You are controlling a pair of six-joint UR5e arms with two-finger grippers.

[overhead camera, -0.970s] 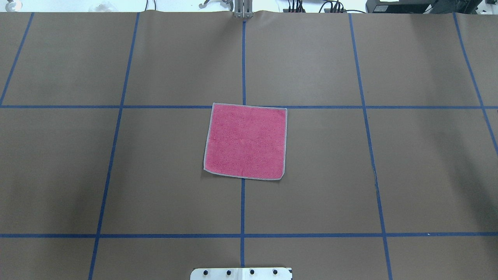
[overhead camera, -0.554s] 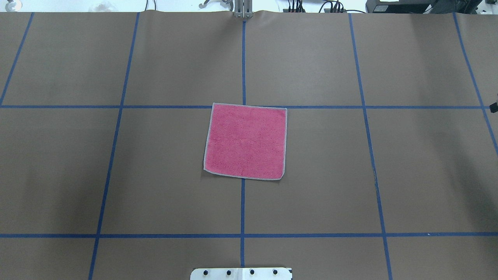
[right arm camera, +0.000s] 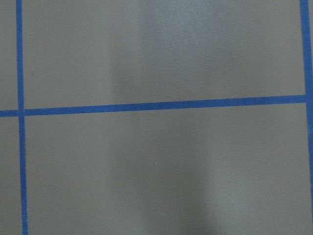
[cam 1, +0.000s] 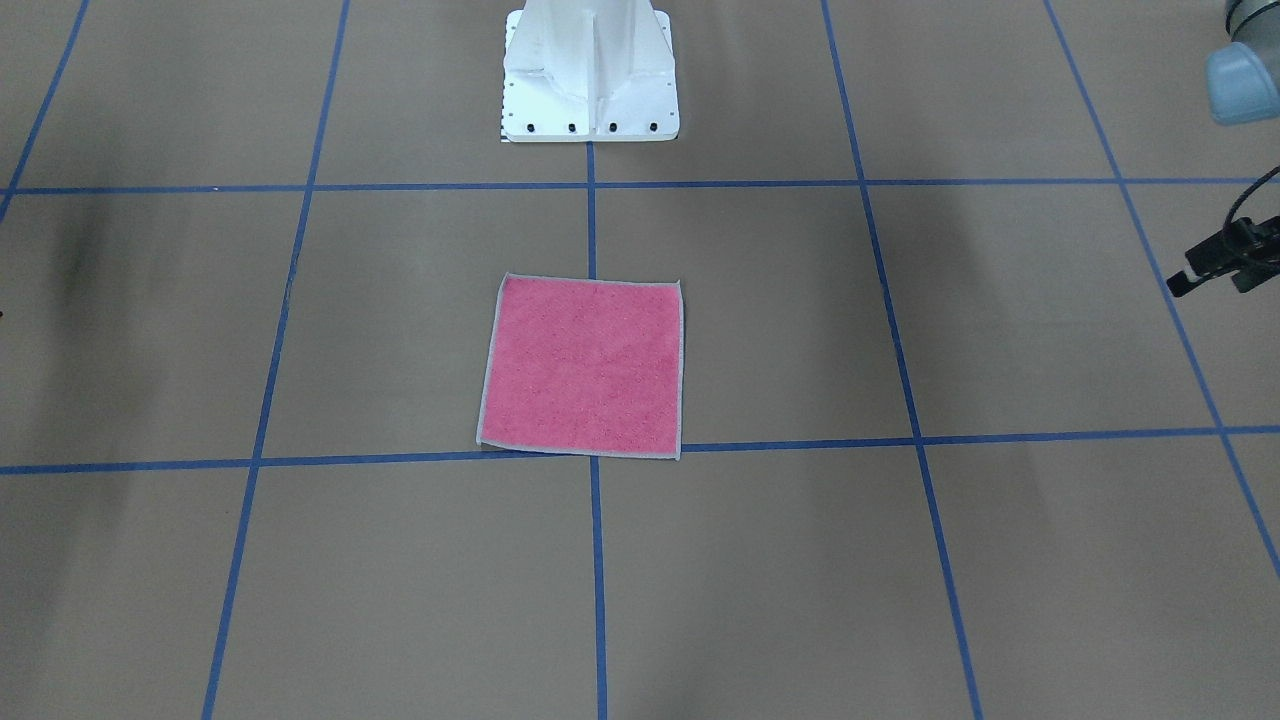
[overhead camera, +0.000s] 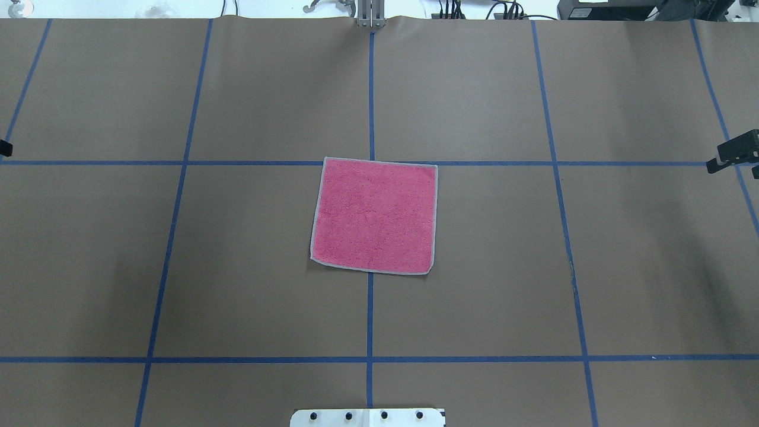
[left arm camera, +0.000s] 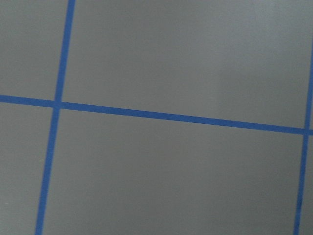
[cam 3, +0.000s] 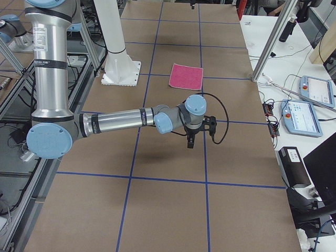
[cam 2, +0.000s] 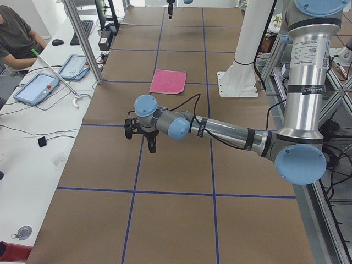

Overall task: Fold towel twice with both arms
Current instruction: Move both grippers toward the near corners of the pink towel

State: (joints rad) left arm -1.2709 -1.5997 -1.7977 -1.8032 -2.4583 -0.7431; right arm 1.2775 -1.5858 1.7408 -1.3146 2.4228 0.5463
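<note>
Mid-table, over crossing of blue tape lines (overhead camera: 267, 163): towel (overhead camera: 375, 216), flat, unfolded, pink face up, pale edging all round. My left claw (cam 2: 141, 141) hangs over bare table (overhead camera: 249, 249), well off to towel's left, fingers spread, pinching nothing. My right claw (cam 3: 201, 137) hangs well off on opposite side, fingers spread, empty (overhead view crops both at its edges). My wrist cameras show only brown table and tape. White base (cam 1: 590, 90) stands at my edge.

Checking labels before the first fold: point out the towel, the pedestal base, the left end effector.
towel (overhead camera: 375, 216), overhead exterior, centre of pink face.
pedestal base (cam 1: 590, 118), exterior front-facing, white foot plate.
left end effector (cam 2: 141, 142), exterior left, between fingertips.
</note>
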